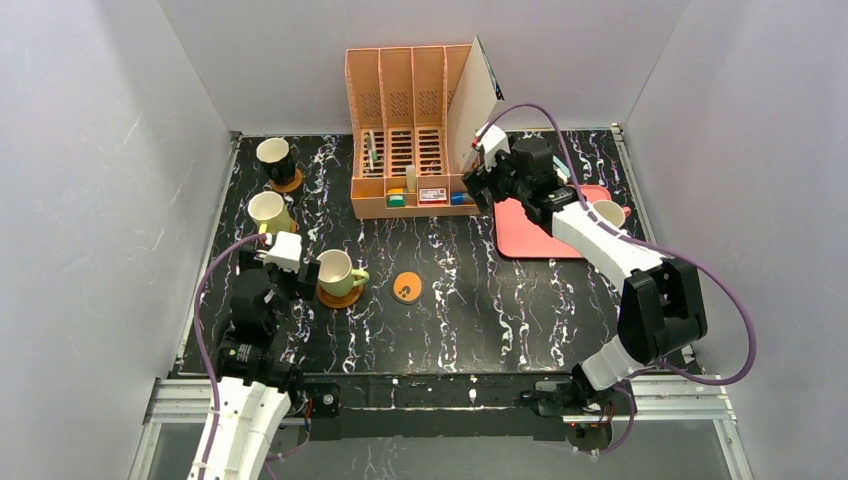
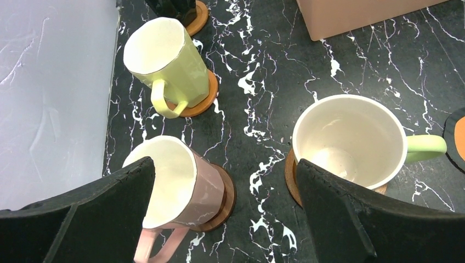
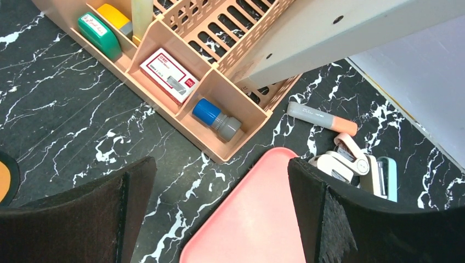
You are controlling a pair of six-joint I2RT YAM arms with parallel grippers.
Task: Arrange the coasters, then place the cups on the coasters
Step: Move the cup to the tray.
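Left hand [image 2: 224, 164] hangs released (empty) over the pink cup [image 2: 205, 189]. Right hand [image 3: 219, 164], arm outstretched, gapes above the tray [image 3: 257, 219].

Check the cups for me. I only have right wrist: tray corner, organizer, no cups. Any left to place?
Observer: One. The white cup stands at the right end of the pink tray, beyond the right arm.
Operator: Free coaster?
Observer: The orange coaster with dark marks lies bare mid-table.
Operator: Left gripper busy?
Observer: No, the left gripper is open and empty, between the pink cup and the green cup.
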